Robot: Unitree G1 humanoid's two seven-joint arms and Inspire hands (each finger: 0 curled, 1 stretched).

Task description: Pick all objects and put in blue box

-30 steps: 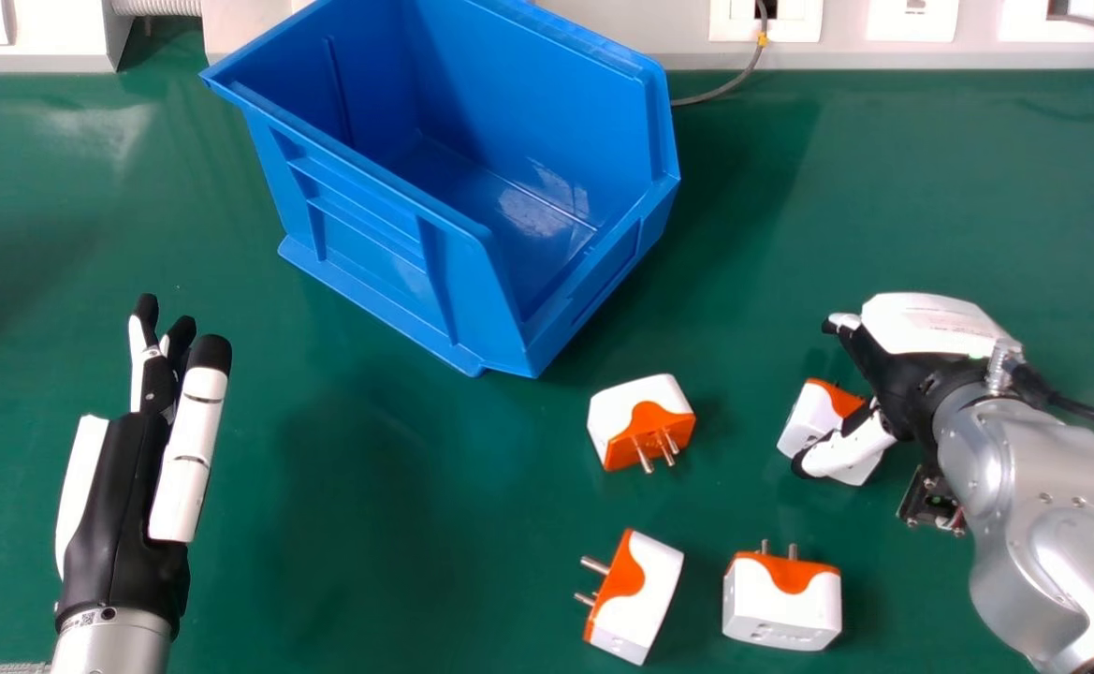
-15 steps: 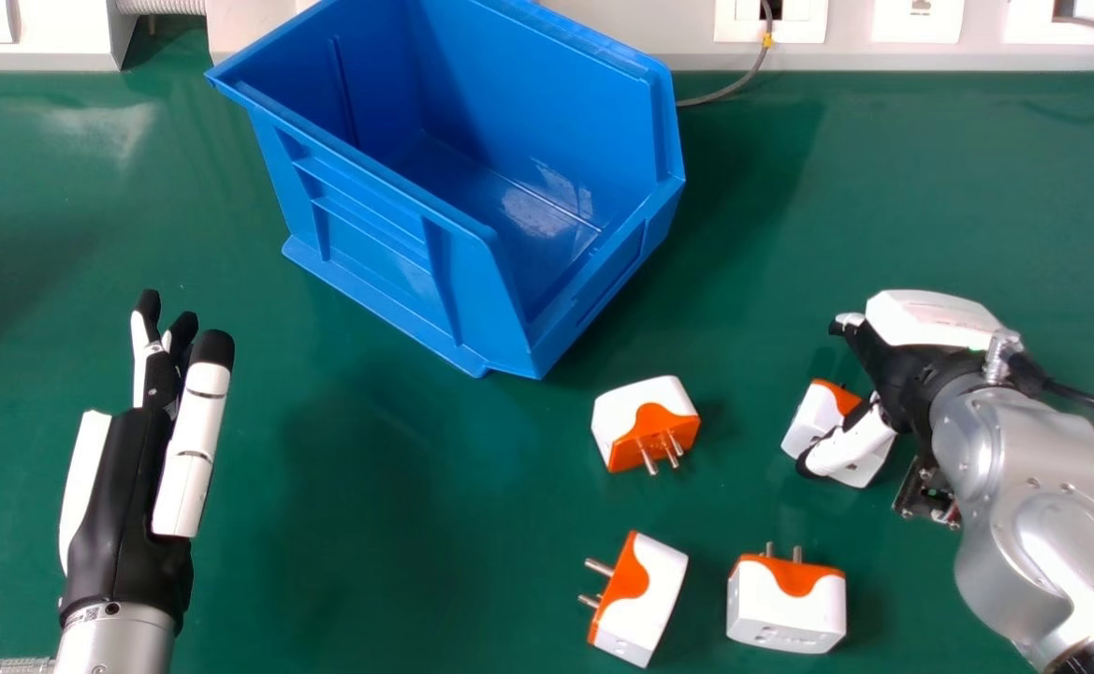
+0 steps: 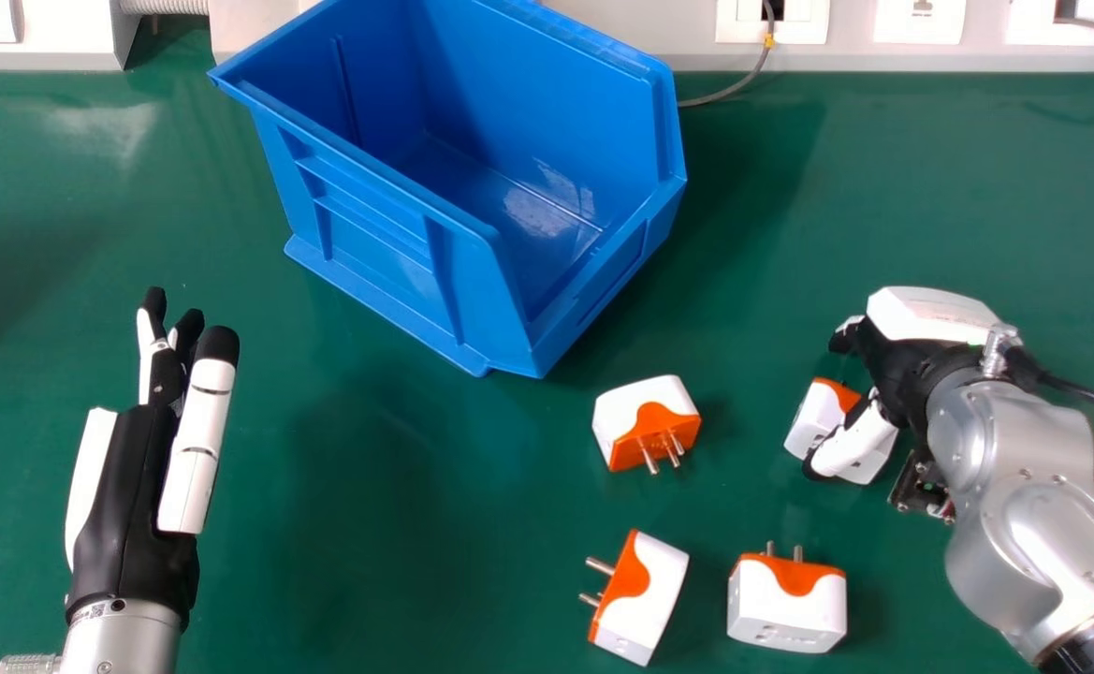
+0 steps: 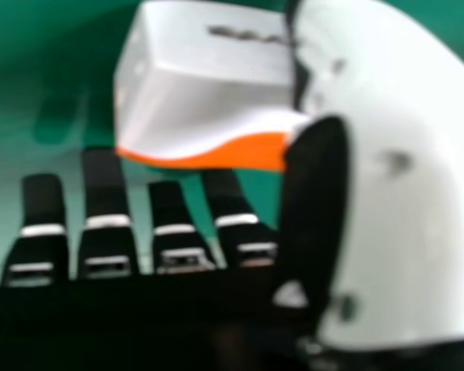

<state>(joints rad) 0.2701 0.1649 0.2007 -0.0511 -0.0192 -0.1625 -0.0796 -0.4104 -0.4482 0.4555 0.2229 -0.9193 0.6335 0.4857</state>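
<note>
Nearest us, one plug is lying on the green table with its pins facing left, and a second plug is lying to its right, pins facing away. Our left hand is resting over the table at the left, its fingers straight.

Farther out at the right, we are holding our right hand round a third plug, which is sitting on the table, thumb on the near side. Our fingers there are extending fairly straight, apart from the thumb and not clamping; whether the thumb is pressing, we cannot tell. We are judging the plug light, stiff and a little slippery on its smooth white shell, so we are wanting the broad white sides, with the pins left free from side load. A one-sided push would be turning it.

Level with it, nearer the middle, a fourth plug is tilting its pins towards us. Beyond, the blue box is standing with its low front lip facing the plugs.
</note>
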